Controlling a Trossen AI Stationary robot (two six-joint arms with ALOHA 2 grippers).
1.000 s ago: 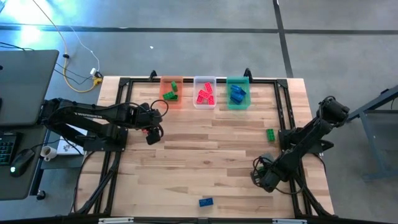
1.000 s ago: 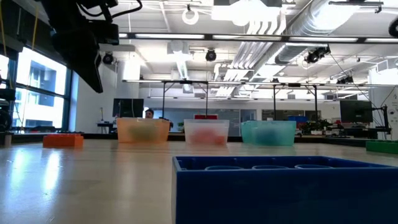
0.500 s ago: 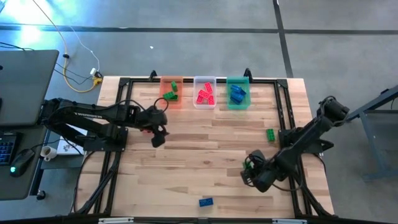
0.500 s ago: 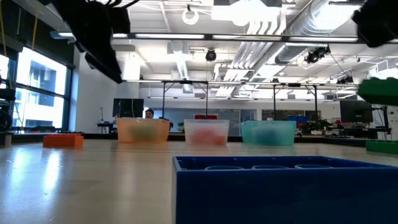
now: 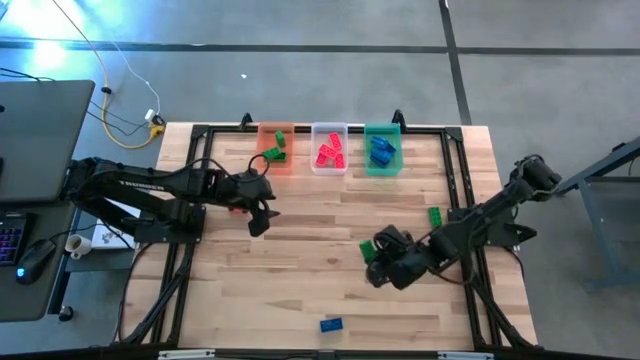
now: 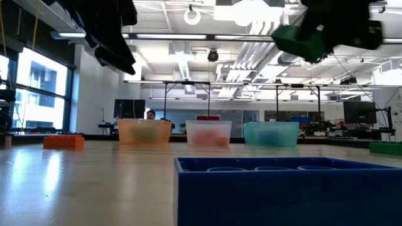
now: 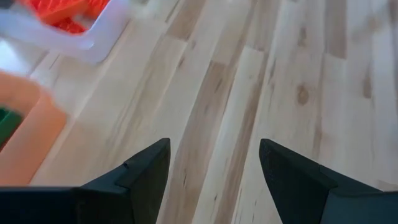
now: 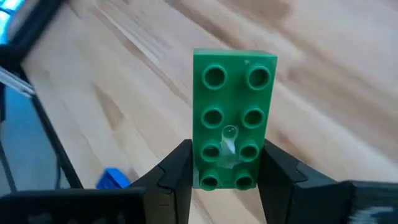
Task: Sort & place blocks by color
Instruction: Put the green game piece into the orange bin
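The big table (image 5: pixel 330 275) of pale wooden boards filled most of the view from above. The two dark robot arms reached in over it from the sides.

At the far edge of the table three small see-through tubs stood in a row. The orange tub (image 5: pixel 276 149) was on the left and had green bricks in it. The clear tub (image 5: pixel 329 147) was in the middle and held red bricks. The green tub (image 5: pixel 382 149) was on the right and held blue bricks.

The left gripper (image 5: pixel 259 222) hung over the bare wood on the left side, in front of the orange tub. Its two fingers (image 7: pixel 146 171) were spread apart and nothing was between them.

The right gripper (image 5: pixel 370 262) hung in the air over the right half of the table, near the middle. Its fingers (image 8: pixel 176 171) were pinching a green studded plastic brick (image 8: pixel 234 118) by its two long sides.

A second green brick (image 5: pixel 435 215) lay on the wood near the right edge. A blue studded brick (image 5: pixel 331 324) lay alone near the front edge. A red-orange brick (image 6: pixel 63 142) lay on the table by the left edge in the low view.
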